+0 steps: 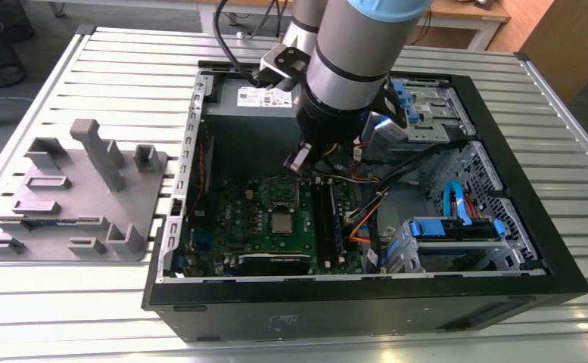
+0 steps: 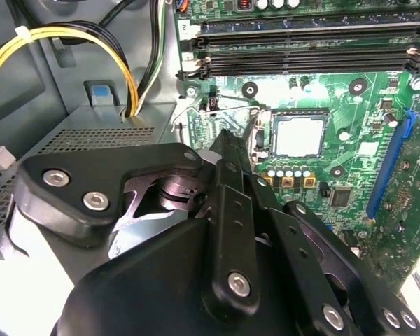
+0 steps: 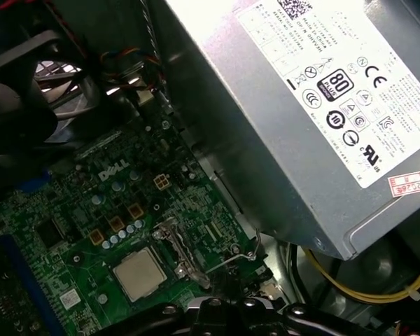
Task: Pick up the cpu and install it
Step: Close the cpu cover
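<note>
One cpu (image 1: 281,221) sits flat in its socket on the green motherboard (image 1: 243,219) (inside the open computer case (image 1: 516,249)), while the hand (image 2: 227,143) hangs just above it with nothing held, fingers drawn together.

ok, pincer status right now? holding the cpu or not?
Pincer: holding nothing; shut. It hovers above the motherboard. The cpu sits in its socket, apart from the pincer.
</note>
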`<state>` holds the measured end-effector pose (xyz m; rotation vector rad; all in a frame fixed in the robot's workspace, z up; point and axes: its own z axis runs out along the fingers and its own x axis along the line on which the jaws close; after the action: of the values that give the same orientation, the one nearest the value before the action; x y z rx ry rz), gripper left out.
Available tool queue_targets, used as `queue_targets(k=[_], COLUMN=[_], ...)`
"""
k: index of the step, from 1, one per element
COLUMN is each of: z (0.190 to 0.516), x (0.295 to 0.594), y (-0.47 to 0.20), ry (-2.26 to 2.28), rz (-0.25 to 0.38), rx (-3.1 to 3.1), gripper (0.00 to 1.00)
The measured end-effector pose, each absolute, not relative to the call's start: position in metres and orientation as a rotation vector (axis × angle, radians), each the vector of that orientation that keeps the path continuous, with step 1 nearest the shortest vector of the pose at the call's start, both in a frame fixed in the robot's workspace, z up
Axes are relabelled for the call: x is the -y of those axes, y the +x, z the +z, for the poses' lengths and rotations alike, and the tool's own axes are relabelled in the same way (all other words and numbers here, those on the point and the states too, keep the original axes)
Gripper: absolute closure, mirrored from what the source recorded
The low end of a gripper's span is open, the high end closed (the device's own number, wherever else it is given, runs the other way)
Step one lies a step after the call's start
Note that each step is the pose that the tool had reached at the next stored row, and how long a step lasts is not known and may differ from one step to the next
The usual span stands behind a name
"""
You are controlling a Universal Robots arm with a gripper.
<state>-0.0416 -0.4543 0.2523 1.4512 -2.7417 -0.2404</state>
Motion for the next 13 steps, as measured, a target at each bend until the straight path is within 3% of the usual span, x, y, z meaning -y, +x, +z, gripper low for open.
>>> queue_targets(k=[13], z=[0.253], x=[0.467], y=[-0.041], ry=[1.463], rz=[-0.240], rx=[2.735], gripper=[0.89])
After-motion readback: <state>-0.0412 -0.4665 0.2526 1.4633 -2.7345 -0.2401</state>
